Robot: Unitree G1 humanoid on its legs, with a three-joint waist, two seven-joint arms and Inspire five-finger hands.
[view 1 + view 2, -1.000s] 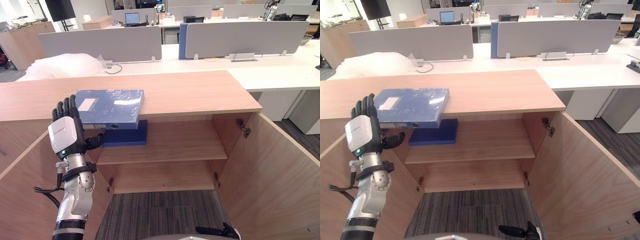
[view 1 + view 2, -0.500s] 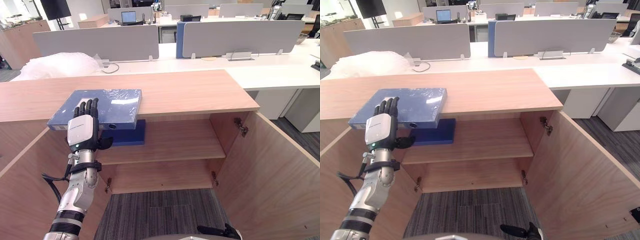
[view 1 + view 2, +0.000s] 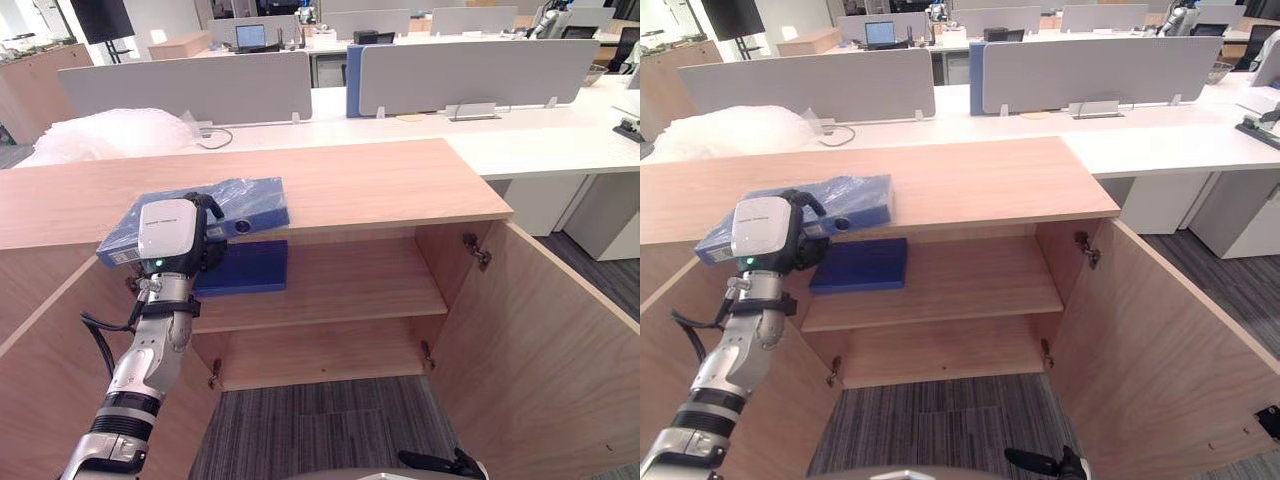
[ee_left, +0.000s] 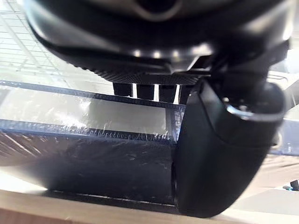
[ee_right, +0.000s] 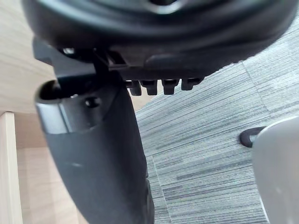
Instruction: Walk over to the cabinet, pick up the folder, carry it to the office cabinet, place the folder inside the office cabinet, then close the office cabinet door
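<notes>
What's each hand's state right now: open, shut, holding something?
Left hand: shut on the blue folder at the cabinet top's edge.
Right hand: open and empty; it hangs above the carpet.

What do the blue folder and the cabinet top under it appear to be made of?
The folder looks like blue board or plastic, wrapped in clear glossy film that wrinkles and glints. The cabinet top looks like matte wood-look laminate with an even, pale grain, though real veneer is possible.
</notes>
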